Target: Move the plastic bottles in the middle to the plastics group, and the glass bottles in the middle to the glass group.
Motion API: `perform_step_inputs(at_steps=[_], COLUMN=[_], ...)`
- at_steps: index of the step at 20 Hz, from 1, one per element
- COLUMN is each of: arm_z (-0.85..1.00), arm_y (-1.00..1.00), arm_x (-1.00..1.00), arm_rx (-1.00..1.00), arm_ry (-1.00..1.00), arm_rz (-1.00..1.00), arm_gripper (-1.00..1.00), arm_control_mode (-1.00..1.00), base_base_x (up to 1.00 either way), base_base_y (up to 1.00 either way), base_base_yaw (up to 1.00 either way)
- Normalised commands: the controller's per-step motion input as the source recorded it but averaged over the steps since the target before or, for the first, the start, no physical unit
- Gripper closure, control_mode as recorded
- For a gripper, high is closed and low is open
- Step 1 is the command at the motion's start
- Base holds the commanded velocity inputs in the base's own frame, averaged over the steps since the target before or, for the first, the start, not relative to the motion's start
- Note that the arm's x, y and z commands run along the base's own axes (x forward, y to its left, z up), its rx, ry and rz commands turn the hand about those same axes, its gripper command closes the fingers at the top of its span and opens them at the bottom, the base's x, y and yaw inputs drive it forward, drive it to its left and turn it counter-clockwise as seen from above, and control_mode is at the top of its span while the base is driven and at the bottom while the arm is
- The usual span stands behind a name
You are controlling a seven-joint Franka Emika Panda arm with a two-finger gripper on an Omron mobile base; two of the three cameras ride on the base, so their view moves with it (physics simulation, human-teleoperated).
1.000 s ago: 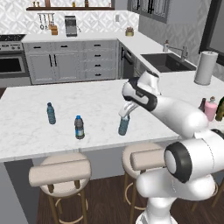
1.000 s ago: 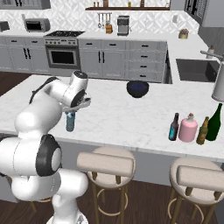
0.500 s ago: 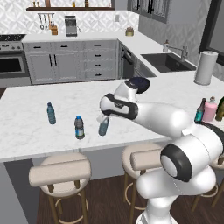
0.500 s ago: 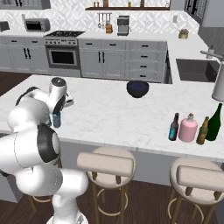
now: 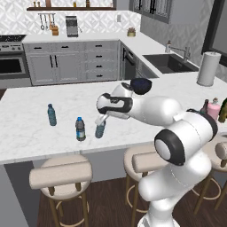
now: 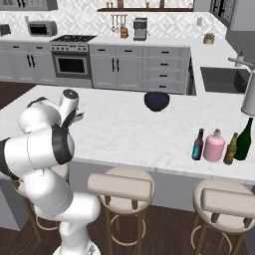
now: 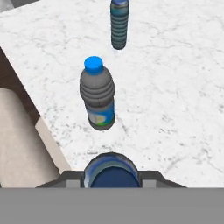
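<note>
My end effector (image 5: 102, 120) grips the slim pale-blue plastic water bottle (image 5: 100, 129) just beside the dark-banded blue-capped bottle (image 5: 80, 129) on the white marble worktop (image 5: 31, 137); pink squat bottle (image 6: 215, 145) and teal-bottomed dark bottle (image 6: 198, 145) stand in the glass group.

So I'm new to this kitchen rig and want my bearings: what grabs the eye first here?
The big white arm bends low across the marble island, its gripper shut on a slim pale-blue water bottle just beside a blue-capped bottle with a dark label band. Another small water bottle stands farther left. At the island's right end stand a pink bottle and an olive-green bottle.
</note>
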Motion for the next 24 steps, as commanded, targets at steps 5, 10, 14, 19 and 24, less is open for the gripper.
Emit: perform_step_inputs(at_steps=[5, 10, 14, 19, 24], arm_z=[-0.21, -0.10, -0.11, -0.28, -0.28], arm_y=[0.16, 0.29, 0.19, 0.01, 0.01], arm_x=[0.11, 0.10, 0.10, 0.06, 0.11], arm_rx=[-0.03, -0.02, -0.03, -0.16, -0.13], arm_ry=[0.00, -0.06, -0.10, -0.04, 0.00], arm_rz=[0.12, 0.07, 0.02, 0.00, 0.01], arm_gripper=[1.00, 1.00, 1.00, 1.00, 1.00], arm_control_mode=[-1.00, -1.00, -1.00, -1.00, -1.00], base_base_x=[0.00, 0.00, 0.00, 0.00, 0.00], base_base_y=[0.00, 0.00, 0.00, 0.00, 0.00], base_base_yaw=[0.00, 0.00, 0.00, 0.00, 0.00])
